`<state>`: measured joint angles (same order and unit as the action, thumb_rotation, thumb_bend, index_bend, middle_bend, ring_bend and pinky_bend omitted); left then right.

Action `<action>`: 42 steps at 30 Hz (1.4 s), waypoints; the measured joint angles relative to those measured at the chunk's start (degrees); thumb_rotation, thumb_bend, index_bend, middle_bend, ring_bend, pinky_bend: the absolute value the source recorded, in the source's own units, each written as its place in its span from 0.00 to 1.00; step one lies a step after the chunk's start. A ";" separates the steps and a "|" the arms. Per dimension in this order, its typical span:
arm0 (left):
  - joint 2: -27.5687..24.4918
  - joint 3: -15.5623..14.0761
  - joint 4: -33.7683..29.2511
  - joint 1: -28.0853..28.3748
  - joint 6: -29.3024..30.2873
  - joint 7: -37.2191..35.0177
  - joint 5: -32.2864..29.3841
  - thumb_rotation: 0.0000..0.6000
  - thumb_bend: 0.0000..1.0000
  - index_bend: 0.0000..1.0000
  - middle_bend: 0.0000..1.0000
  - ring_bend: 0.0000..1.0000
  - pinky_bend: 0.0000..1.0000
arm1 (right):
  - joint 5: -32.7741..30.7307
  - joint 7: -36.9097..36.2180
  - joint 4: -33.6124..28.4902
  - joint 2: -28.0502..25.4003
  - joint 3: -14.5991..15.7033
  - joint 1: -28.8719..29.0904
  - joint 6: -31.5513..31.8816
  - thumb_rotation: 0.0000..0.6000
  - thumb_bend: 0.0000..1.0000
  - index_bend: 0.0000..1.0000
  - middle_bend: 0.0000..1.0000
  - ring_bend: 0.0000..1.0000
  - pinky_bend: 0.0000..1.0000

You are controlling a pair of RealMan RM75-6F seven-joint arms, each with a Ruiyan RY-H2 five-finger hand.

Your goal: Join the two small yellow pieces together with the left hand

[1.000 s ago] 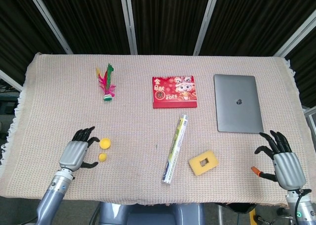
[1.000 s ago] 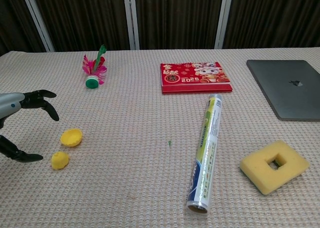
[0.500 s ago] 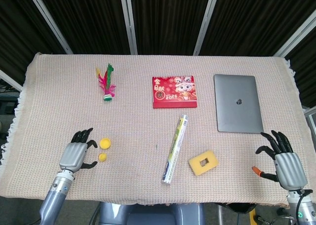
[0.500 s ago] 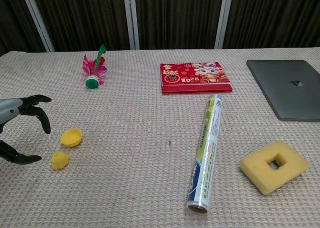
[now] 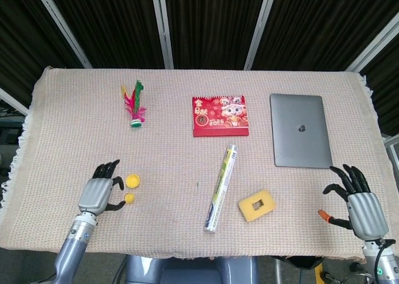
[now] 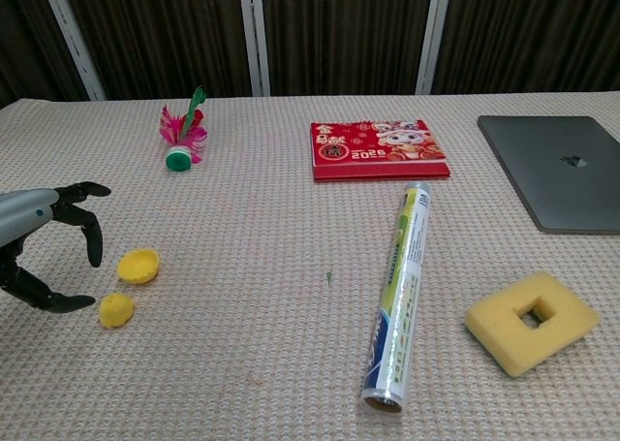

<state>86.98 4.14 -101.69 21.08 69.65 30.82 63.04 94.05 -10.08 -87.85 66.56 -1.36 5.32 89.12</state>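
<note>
Left hand spread beside two yellow pieces on the cloth-covered table

The table (image 5: pixel 75 109) carries a laptop (image 5: pixel 299 130) at two o'clock, a red calendar (image 5: pixel 220 115) at twelve, a tube (image 5: pixel 221 186) and a sponge (image 5: pixel 255 205) near centre. At eight o'clock the left hand (image 5: pixel 98 193) is spread, gripping nothing, just beside the yellow cup (image 5: pixel 132 181) and yellow ball (image 5: pixel 129 198), which lie apart. The right hand (image 5: pixel 358 200) is spread too, at four.

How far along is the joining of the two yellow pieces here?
Nothing is joined yet: the cup-shaped yellow piece and the rounded yellow piece lie apart on the tablecloth. The left hand is beside them, fingers spread, holding neither. The right hand is raised at the right edge, holding nothing. Left to do: grasp, align and press them together.
</note>
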 measured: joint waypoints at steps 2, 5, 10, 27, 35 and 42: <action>0.44 0.04 0.22 0.16 -0.06 0.20 -0.40 1.00 0.20 0.49 0.00 0.00 0.00 | 0.03 -0.11 0.06 0.01 0.00 -0.02 0.06 1.00 0.00 0.48 0.12 0.00 0.00; 1.33 0.24 0.74 0.47 -0.23 0.39 -1.28 1.00 0.20 0.49 0.00 0.00 0.00 | 0.12 -0.26 0.08 0.02 0.01 -0.01 0.13 1.00 0.00 0.48 0.12 0.00 0.00; 2.81 0.35 1.86 1.22 -0.66 1.00 -2.07 1.00 0.20 0.49 0.00 0.00 0.00 | 0.10 -0.62 0.16 0.03 0.00 0.00 0.14 1.00 0.00 0.48 0.11 0.00 0.00; 3.91 -0.12 2.36 2.05 -0.77 1.20 -3.01 1.00 0.24 0.49 0.00 0.00 0.00 | 0.03 -1.66 0.43 0.03 -0.15 0.02 0.35 1.00 0.00 0.48 0.10 0.00 0.00; 4.00 -0.09 2.71 1.71 0.02 -0.12 -2.96 1.00 0.24 0.49 0.00 0.00 0.00 | 0.07 -1.69 0.43 0.04 -0.16 0.03 0.40 1.00 0.00 0.48 0.10 0.00 0.00; 4.70 -0.29 3.23 1.71 0.50 -0.36 -2.33 1.00 0.24 0.46 0.00 0.00 0.00 | 0.04 -1.72 0.42 0.05 -0.16 0.06 0.35 1.00 0.00 0.48 0.10 0.00 0.00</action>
<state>91.68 3.85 -98.46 22.79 70.15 30.45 60.71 94.10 -11.80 -87.43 66.60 -1.52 5.38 89.48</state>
